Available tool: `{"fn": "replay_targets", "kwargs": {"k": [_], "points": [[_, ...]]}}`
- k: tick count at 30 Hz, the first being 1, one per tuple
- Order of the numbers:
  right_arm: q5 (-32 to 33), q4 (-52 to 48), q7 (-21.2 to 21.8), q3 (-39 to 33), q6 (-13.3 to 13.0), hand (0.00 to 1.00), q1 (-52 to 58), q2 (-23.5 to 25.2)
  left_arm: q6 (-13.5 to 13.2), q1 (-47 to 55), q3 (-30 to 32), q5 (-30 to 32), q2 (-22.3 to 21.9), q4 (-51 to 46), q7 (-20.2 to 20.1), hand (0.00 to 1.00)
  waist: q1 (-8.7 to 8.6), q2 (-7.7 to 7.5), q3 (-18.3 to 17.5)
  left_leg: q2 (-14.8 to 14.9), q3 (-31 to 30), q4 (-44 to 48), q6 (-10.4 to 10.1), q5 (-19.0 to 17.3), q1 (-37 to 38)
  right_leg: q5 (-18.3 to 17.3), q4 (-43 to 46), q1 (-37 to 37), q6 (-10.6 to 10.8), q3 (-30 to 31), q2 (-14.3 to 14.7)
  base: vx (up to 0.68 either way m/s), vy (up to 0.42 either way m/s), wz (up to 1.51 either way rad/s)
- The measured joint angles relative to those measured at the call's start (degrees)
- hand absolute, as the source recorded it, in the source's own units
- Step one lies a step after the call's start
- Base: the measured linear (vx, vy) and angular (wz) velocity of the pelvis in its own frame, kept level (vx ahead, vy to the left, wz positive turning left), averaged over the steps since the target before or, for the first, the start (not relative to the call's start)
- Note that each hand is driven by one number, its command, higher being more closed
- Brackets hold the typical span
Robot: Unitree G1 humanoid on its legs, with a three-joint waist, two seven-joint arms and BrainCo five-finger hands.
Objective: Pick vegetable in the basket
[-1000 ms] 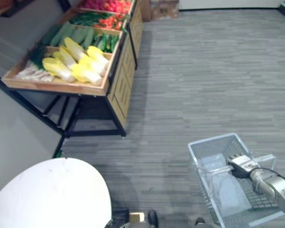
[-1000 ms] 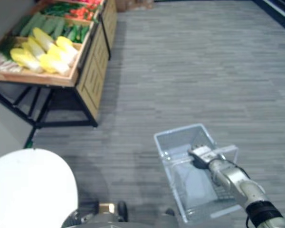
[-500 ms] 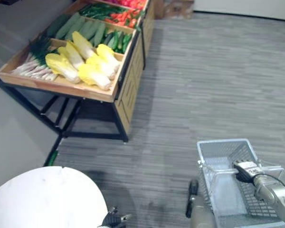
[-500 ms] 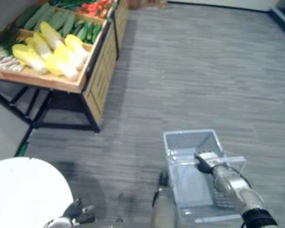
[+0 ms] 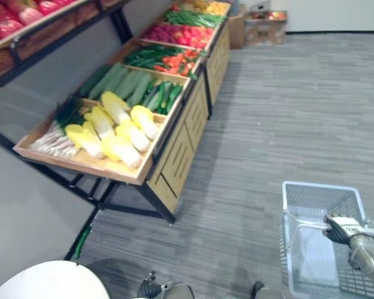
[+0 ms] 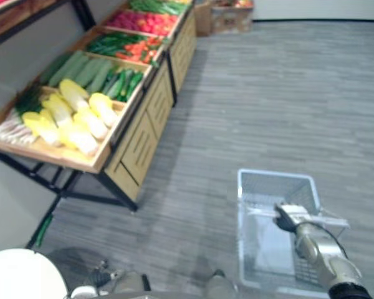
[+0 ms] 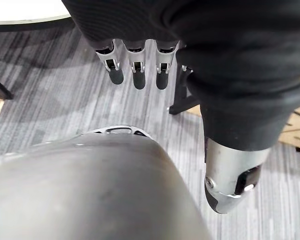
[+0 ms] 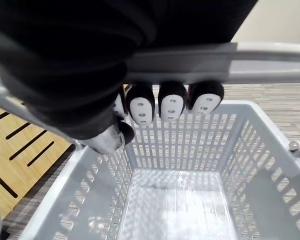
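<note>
Right hand clamped on basket handle; left hand relaxed, empty, likely nearer. Cabbages at 10 o'clock, close together, axes 11-to-5.

Grey striped carpet runs to a white wall at 12 o'clock. A wooden display stand on black legs fills 10 o'clock, with cardboard boxes beyond it.

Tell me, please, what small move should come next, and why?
Probably step closer to the stand: the basket is empty, the right hand is curled round its handle, the left hand is open and free, and the yellow cabbages lie away to the left.
</note>
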Motion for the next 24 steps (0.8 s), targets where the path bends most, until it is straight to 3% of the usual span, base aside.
{"fn": "replay_targets", "kwargs": {"k": [3,4,6,7,8,9,11,13,14,15,16,17,18,19,20,21,24], "points": [[0.0,0.0,-0.1,-2.8,0.3,1.0,2.7,1.1,0.0,0.0,0.1,-1.6,0.0,-0.1,0.0,0.0,-0.23,-0.02,0.0,-2.2,8.1,-16.3,-0.3,-0.1,-2.9,-0.8,-2.0,3.8,1.4,-4.3,-0.2,0.41,0.057,0.59],[0.0,0.0,-0.5,-4.6,0.6,1.0,4.1,1.8,0.0,0.0,0.0,-1.4,-0.2,0.0,0.0,0.0,-0.44,0.0,0.0,-6.3,9.9,-32.6,-1.2,3.3,-1.7,-1.4,-2.8,5.7,2.9,-6.5,-0.4,0.28,0.089,0.55],[-0.1,0.0,-0.7,-4.5,0.7,1.0,4.2,1.8,0.1,0.3,-0.2,-1.4,-0.4,0.0,-0.1,0.0,-0.4,0.32,-0.2,-8.4,9.0,-42.5,-1.2,8.0,-0.2,-2.2,-2.9,6.8,4.1,-6.9,0.0,0.29,0.131,0.3],[-0.2,0.0,-0.7,-4.5,0.7,1.0,4.3,1.6,0.1,1.2,-0.2,-1.1,-1.0,0.1,-0.2,0.0,-0.16,1.34,-0.8,-8.7,8.4,-47.7,-0.7,12.5,1.3,-3.1,-3.1,7.8,5.4,-6.8,1.1,0.46,0.252,0.16],[-0.3,0.5,-0.8,-4.3,1.0,1.0,4.2,3.4,0.1,1.8,0.1,-0.7,-1.1,0.6,-0.5,0.0,-0.07,0.89,-2.0,-10.2,7.6,-50.1,7.0,13.5,2.9,-4.9,-3.9,10.0,7.3,-6.2,1.5,0.43,0.234,0.24],[-0.4,0.2,-0.8,-3.3,0.5,1.0,4.3,3.9,0.0,1.8,0.1,-0.3,-0.2,0.4,-0.4,0.0,-0.14,-0.81,-2.3,-11.5,7.7,-49.6,5.4,11.7,2.9,-5.0,-4.1,10.3,7.3,-5.5,0.3,0.41,0.223,0.28],[-0.1,0.0,-0.8,-1.6,-0.6,1.0,3.0,4.0,0.1,1.7,1.6,0.8,0.3,0.7,-0.4,0.0,0.38,-2.52,-2.5,-13.1,8.3,-46.7,6.2,8.1,2.8,-4.9,-3.9,10.9,7.4,-3.0,-1.9,0.26,0.139,0.03],[-0.3,0.1,-0.7,0.0,-1.0,1.0,2.1,4.0,0.1,1.9,2.1,0.9,-0.1,0.7,-0.3,0.0,1.47,-2.59,-2.6,-13.3,9.2,-44.9,6.3,5.2,3.8,-4.7,0.6,10.1,7.8,-0.8,-3.6,0.2,0.134,-0.21],[-0.4,0.2,-0.7,1.0,-1.4,1.0,1.7,4.2,0.1,2.3,1.9,0.9,-0.3,0.8,-0.3,0.0,1.66,-2.81,-2.4,-13.8,9.0,-45.3,6.3,4.0,5.4,-4.7,6.9,8.3,7.8,0.3,-5.1,0.21,0.167,-0.13],[-0.6,0.2,-1.3,0.5,-1.0,1.0,0.9,5.3,0.1,3.2,1.3,1.2,-0.2,0.7,-0.4,0.0,1.58,-2.66,-2.9,-15.0,9.2,-47.1,6.6,3.1,8.1,-3.9,22.3,2.1,9.3,2.8,-8.6,0.25,0.191,-0.05],[-1.1,0.2,-1.5,0.5,-0.9,1.0,0.2,5.2,0.1,3.4,1.1,1.3,0.1,0.8,-0.4,0.0,1.32,-2.95,-3.1,-15.6,9.2,-47.6,7.0,2.8,8.9,-2.2,28.7,-0.8,11.9,4.6,-10.0,0.21,0.129,0.09],[-1.1,0.3,-1.5,0.6,-0.7,1.0,-0.4,5.3,0.2,3.4,-0.4,1.3,1.0,0.7,-0.4,0.0,0.93,-3.87,-3.1,-16.5,8.6,-48.6,7.1,2.4,10.8,4.0,39.9,-6.5,13.6,10.2,-11.1,0.23,0.083,0.34],[-0.9,0.4,-1.9,0.5,-0.6,1.0,-0.3,5.9,0.2,3.0,-1.0,1.3,2.2,0.7,-0.4,0.0,0.54,-4.31,-3.0,-16.9,7.1,-49.4,7.2,2.2,12.5,4.8,48.1,-10.3,13.2,13.1,-11.2,0.23,0.061,0.45],[-1.0,0.5,-1.9,0.5,-0.6,1.0,-0.3,6.3,0.2,2.9,-1.3,1.3,2.7,0.7,-0.4,0.0,0.51,-4.84,-2.9,-16.9,6.2,-49.4,7.2,2.0,13.1,4.0,50.8,-11.8,11.8,13.2,-11.1,0.24,0.008,0.6],[-1.0,1.2,-1.9,0.7,-0.6,1.0,-0.3,7.5,0.3,2.7,-1.4,1.3,2.9,0.7,-0.4,0.0,0.49,-5.57,-2.7,-16.7,4.6,-49.5,6.7,1.8,14.5,1.3,52.6,-13.6,8.9,11.8,-11.1,0.23,-0.041,0.69],[-1.1,2.3,-1.9,1.1,-0.6,1.0,-0.1,8.3,0.5,2.6,-1.3,1.1,3.0,0.7,-0.4,0.0,-0.02,-5.36,-2.4,-16.0,2.8,-49.1,5.8,1.5,15.4,-2.6,49.7,-13.5,8.0,8.6,-11.7,0.23,-0.069,0.71],[-1.3,4.2,-1.9,1.9,-0.6,1.0,-0.4,8.4,0.7,2.1,-1.3,0.6,2.9,0.6,-0.4,0.0,0.03,-5.15,-2.5,-14.2,0.3,-48.1,4.1,0.5,15.6,-4.2,36.0,-13.4,6.4,4.0,-12.9,0.23,-0.168,0.51]]}}
